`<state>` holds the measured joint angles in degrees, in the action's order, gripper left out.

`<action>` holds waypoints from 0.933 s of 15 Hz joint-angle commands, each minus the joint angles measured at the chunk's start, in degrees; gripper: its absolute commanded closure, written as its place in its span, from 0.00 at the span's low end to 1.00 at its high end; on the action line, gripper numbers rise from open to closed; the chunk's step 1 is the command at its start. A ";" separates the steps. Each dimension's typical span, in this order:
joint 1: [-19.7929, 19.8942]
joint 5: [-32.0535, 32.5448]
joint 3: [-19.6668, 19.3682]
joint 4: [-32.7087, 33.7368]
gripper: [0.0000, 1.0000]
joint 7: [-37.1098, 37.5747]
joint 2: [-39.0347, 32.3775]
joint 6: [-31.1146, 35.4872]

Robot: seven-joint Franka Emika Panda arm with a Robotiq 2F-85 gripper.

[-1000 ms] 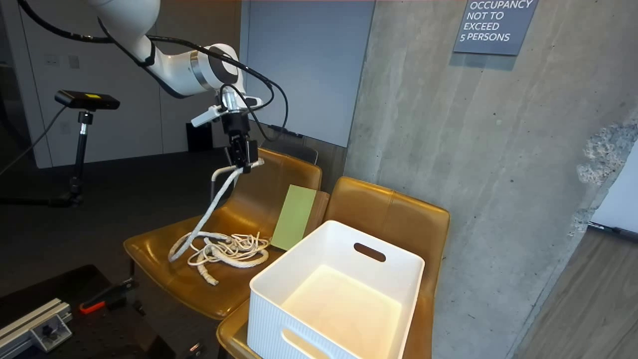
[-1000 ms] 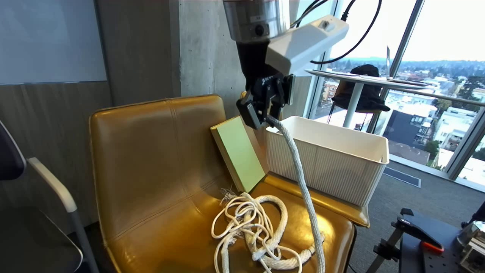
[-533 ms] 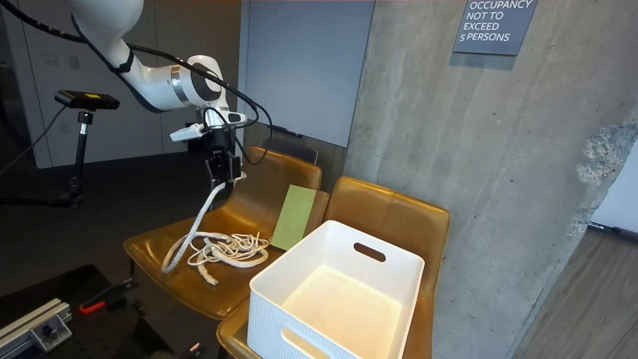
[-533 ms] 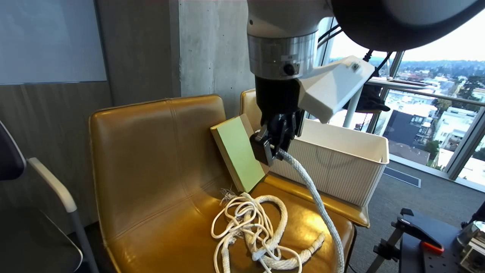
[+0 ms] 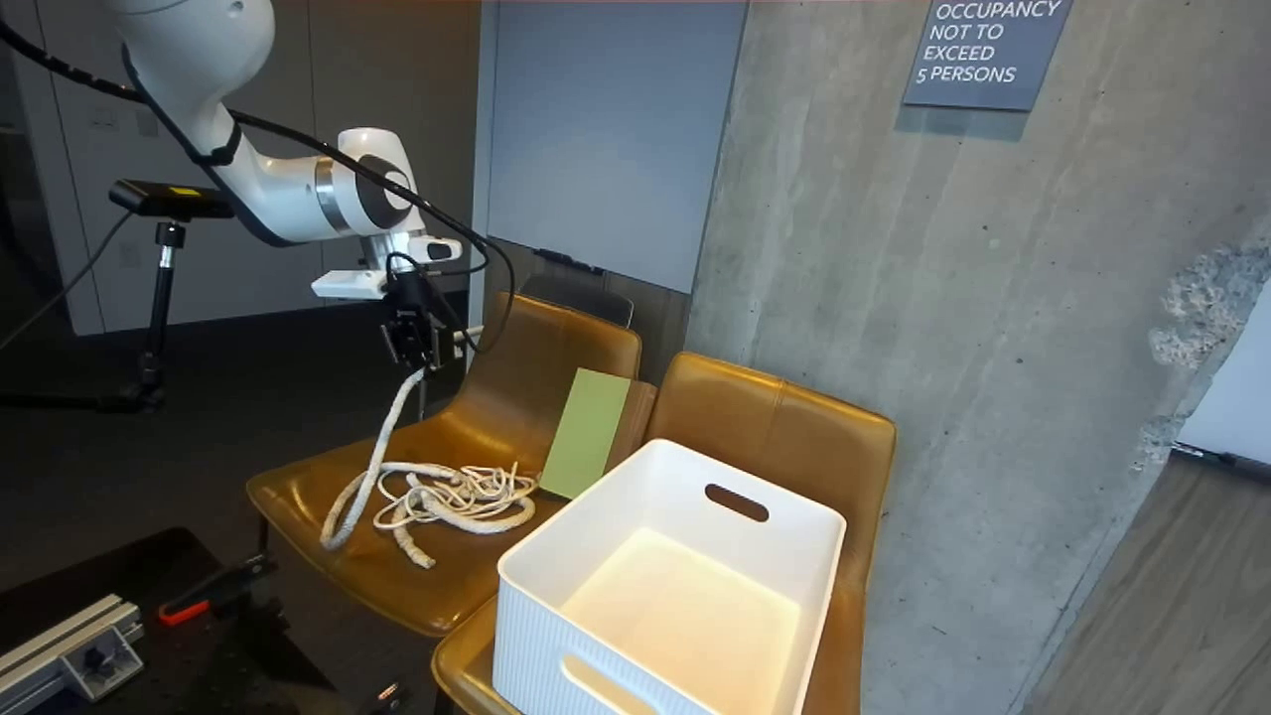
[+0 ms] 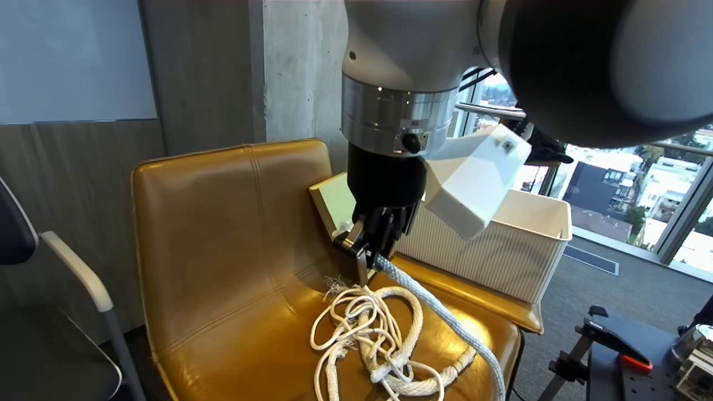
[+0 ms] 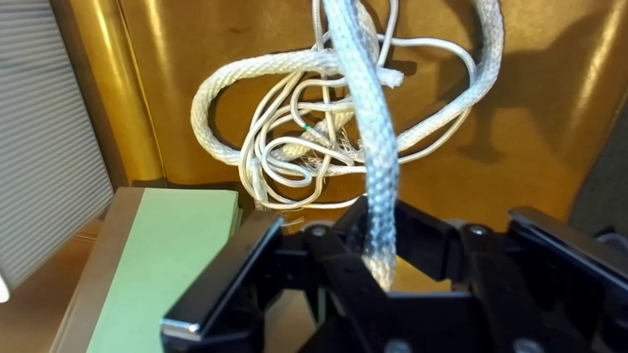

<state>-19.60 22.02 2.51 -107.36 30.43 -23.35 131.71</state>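
Note:
My gripper [image 5: 429, 359] is shut on a thick white braided rope [image 5: 387, 427]. It holds the rope near one end, above the seat of a tan leather chair [image 5: 308, 482]. In an exterior view the gripper [image 6: 367, 266] is just above the rope pile, with the rope [image 6: 440, 312] sagging away to the lower right. In the wrist view the rope [image 7: 370, 113] runs up from between the jaws [image 7: 380, 220]. A loose pile of thick rope and thin white cords [image 6: 390, 340] lies on the seat. The rope end beyond the jaws is partly hidden.
A green and brown book [image 5: 586, 432] leans beside the pile. A white ribbed bin [image 5: 531, 636], with nothing in it, stands on the neighbouring chair [image 5: 794, 402]. A black table with a clamp [image 5: 213, 591] and a camera stand [image 5: 159, 298] are close by.
My gripper has come down towards the seat and, in an exterior view, moved left. It has tilted. The rope stays in the jaws and its hanging part is slacker. The bin and book are still.

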 commanded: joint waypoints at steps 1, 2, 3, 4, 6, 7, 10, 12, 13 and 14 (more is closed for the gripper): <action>2.06 -0.03 -1.28 4.75 0.97 -4.19 -3.42 1.05; 2.60 -0.04 -1.79 6.15 0.97 -5.15 -4.67 1.08; 3.30 -0.26 -2.23 7.75 0.97 -6.20 -6.20 1.08; 3.98 -0.66 -2.58 9.34 0.97 -7.38 -7.90 1.03; 4.93 -1.47 -2.64 11.66 0.97 -9.79 -11.11 0.86; 5.26 -1.97 -2.31 12.44 0.97 -11.14 -12.62 0.87; 5.39 -3.67 -1.69 14.12 0.63 -15.14 -15.68 -0.58; 4.70 -4.05 -1.71 14.72 0.50 -16.18 -16.44 -1.51; 4.31 -4.03 -1.81 15.00 0.44 -16.27 -16.37 -1.98; 3.89 -3.93 -2.11 14.98 0.36 -16.02 -15.69 -2.43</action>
<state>-14.86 19.08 0.49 -94.42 16.22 -39.44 131.84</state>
